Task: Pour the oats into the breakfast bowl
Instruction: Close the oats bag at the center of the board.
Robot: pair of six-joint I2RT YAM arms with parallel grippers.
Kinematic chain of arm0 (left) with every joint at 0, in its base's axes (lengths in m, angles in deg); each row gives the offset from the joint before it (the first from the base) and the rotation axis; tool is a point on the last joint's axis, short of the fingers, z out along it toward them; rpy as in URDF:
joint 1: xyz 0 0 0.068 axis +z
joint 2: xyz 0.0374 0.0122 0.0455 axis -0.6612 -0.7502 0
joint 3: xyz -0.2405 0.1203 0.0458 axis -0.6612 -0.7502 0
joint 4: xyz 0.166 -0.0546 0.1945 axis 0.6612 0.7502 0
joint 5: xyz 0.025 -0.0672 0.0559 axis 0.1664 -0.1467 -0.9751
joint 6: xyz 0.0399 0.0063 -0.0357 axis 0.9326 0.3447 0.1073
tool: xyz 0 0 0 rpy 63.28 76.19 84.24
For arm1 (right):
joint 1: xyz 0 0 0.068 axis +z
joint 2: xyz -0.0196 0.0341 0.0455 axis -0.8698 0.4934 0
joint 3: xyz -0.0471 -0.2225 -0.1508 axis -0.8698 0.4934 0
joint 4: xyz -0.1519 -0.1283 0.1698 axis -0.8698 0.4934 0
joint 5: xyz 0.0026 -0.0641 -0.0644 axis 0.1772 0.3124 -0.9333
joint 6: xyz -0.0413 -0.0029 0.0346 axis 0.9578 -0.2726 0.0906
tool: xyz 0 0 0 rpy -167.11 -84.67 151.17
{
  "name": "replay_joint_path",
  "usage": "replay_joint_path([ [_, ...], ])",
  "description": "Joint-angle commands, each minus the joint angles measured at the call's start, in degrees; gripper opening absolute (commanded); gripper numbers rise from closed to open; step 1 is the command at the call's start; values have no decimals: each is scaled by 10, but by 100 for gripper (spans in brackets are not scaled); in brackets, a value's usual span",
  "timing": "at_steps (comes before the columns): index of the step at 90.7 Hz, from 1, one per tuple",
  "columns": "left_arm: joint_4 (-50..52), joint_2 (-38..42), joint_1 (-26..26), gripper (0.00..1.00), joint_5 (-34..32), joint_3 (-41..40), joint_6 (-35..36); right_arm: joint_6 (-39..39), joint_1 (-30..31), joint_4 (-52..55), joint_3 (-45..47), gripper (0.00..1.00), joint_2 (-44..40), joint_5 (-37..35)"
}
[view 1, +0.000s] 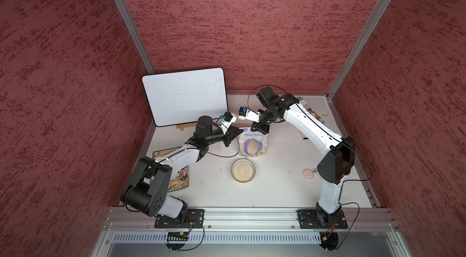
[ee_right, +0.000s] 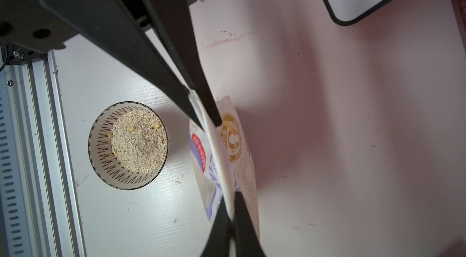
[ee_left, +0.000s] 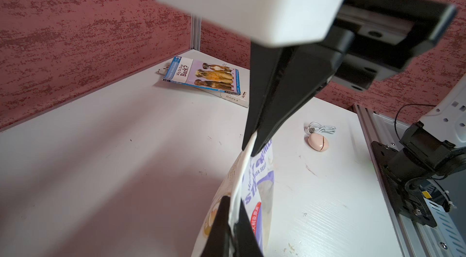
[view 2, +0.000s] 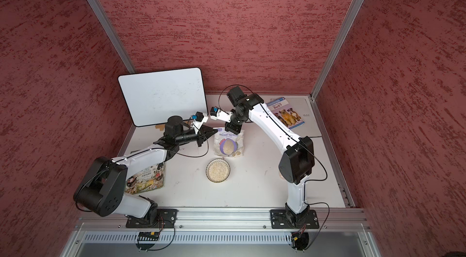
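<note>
Two robot arms meet over a white oatmeal pouch (view 1: 253, 145) that stands upright mid-table, just on the far side of the breakfast bowl (ee_right: 100, 152). The left gripper (ee_right: 208, 119) is clenched on the left end of the pouch's top edge. The right gripper (ee_left: 250, 145) is clamped on the right end. In both wrist views the edge runs as a flat strip between them.

The bowl is white, with a dark lattice inside and a thin dark rim. It sits on the near side of the pouch, apart from it, and holds a heap of pale oats (ee_right: 138, 141). More oats show through the pouch's oval window in both top views. A few crumbs (ee_right: 179, 181) lie on the table (ee_right: 327, 117) between bowl and pouch.

A whiteboard (view 1: 185, 97) leans at the far left, and a picture book (view 2: 148, 180) lies partly under the left arm. A dog book (view 2: 287, 114) rests at the far right. A pink mouse (ee_left: 318, 142) with its coiled white cable sits near the right arm's base.
</note>
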Motion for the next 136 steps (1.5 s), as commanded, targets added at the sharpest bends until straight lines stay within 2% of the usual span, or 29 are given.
replay_joint_path([
  [1, -13, 1, -4, 0, 12, 8, 3, -2, 2, 11, -13, 7, -10, 23],
  [11, -16, 2, -4, 0, 13, 6, 3, -3, 4, 9, -19, 24, -11, 49],
  [24, -25, 0, -4, 0, 19, 4, 1, -6, 7, 1, -21, 29, 0, 62],
  [48, -56, -13, -4, 0, 43, 0, -10, -17, 9, -30, 3, 20, 7, 56],
  [64, -61, -18, -2, 0, 48, 1, -14, -19, 9, -46, 22, 0, 4, 51],
  [76, -66, -19, 3, 0, 49, -1, -17, -18, 7, -55, 36, 0, -5, 46],
  [87, -63, -19, 4, 2, 48, -1, -15, -19, 6, -65, 44, 20, -17, 43],
  [99, -62, -14, 5, 1, 47, -3, -13, -21, -8, -60, 50, 23, -22, 30],
  [127, -59, -16, 7, 0, 44, -2, -11, -24, -24, -76, 88, 12, -57, 45],
  [136, -59, -16, 7, 0, 44, -2, -11, -24, -26, -74, 90, 3, -57, 47],
])
